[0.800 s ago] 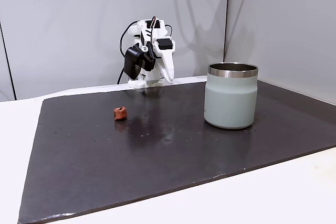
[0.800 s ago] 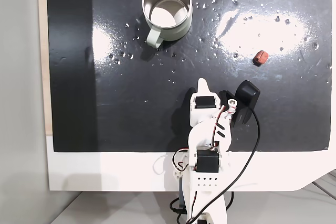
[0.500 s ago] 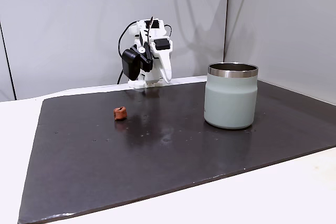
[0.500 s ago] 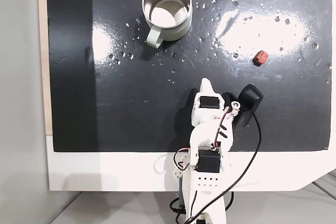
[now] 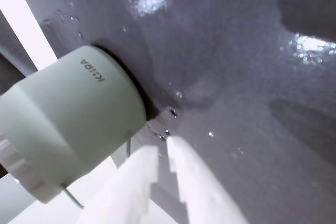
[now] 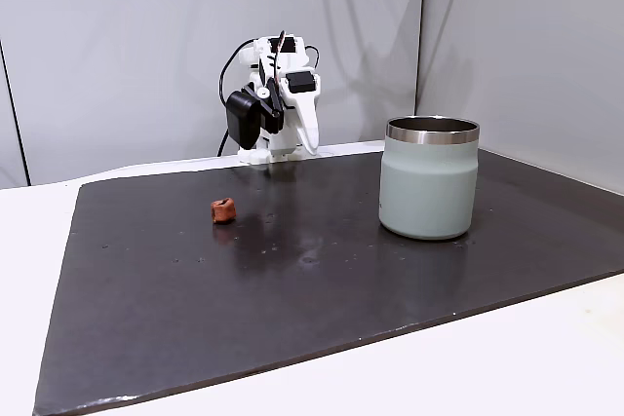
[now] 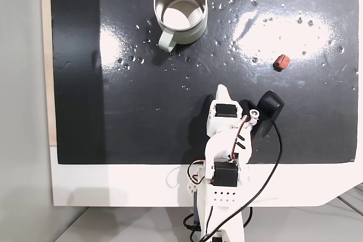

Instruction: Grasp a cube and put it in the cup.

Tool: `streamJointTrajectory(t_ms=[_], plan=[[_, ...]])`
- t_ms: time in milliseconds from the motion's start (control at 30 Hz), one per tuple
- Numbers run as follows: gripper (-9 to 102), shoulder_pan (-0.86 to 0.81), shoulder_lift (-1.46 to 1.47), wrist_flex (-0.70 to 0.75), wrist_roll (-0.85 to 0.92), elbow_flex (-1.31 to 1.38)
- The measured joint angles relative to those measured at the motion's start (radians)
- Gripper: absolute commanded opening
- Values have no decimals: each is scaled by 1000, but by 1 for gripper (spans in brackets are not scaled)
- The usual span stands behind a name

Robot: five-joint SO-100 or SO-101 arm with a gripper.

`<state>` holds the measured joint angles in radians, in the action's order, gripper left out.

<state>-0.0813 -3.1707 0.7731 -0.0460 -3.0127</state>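
Cube (image 6: 223, 210) sits bare on the dark mat (image 6: 292, 280), nothing touching it; in a fixed view it's on the left part, well apart from the cup (image 6: 429, 178) on the right. From above, cube (image 7: 281, 61) is near the mat's right edge, cup (image 7: 180, 9) near the top edge, open and upright, steel rim showing. Wide stretch of free mat between the two, glare and small specks only. Arm (image 7: 227, 157) is folded at the mat's near edge, base on the white table (image 7: 113, 185). Gripper (image 5: 164, 149) in the wrist view: white fingers (image 5: 140, 169) nearly together, narrow slit, holding nothing, tips above the mat just beside the cup's base (image 5: 73, 108). From above, gripper (image 7: 222, 89) points toward the cup, well apart from both.
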Motion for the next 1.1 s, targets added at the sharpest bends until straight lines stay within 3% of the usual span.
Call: streamJointTrajectory(t_ms=[233, 533, 1100], plan=[[0, -46, 0, 21, 31, 11], [0, -49, 37, 173, 64, 224], [0, -207, 704, 460, 71, 966]])
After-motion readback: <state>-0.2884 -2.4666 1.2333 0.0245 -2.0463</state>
